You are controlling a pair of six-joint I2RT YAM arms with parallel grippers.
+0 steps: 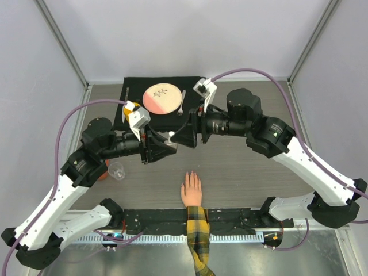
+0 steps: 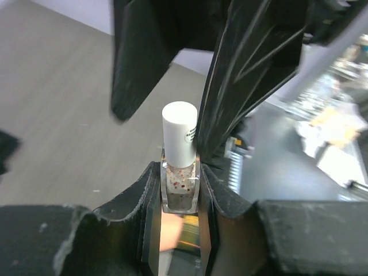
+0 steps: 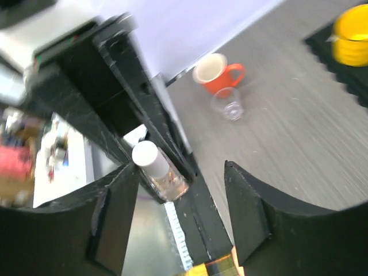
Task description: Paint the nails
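Your left gripper [image 2: 180, 168] is squeezed tight on the little clear bottle [image 2: 179, 187]. It holds the bottle up in the air, between the two arms. The white cap [image 2: 179, 129] is on the bottle, so the brush is not out yet.

Your right gripper [image 3: 181, 168] is open. Its two fingers [image 3: 115, 213] stand wide apart, one on each side of the cap. In the left wrist view one finger looks like it touches the cap, and the other is away from it. It is not holding anything.

The hand [image 1: 191, 190] lies flat on the table [image 1: 247, 172], near the arm bases and below the bottle in the top view. The nails [image 1: 190, 175] are at its fingertips and point away from you. They are too small to see any paint.

I think you are near the start. You need to get the cap off, then paint all five nails.
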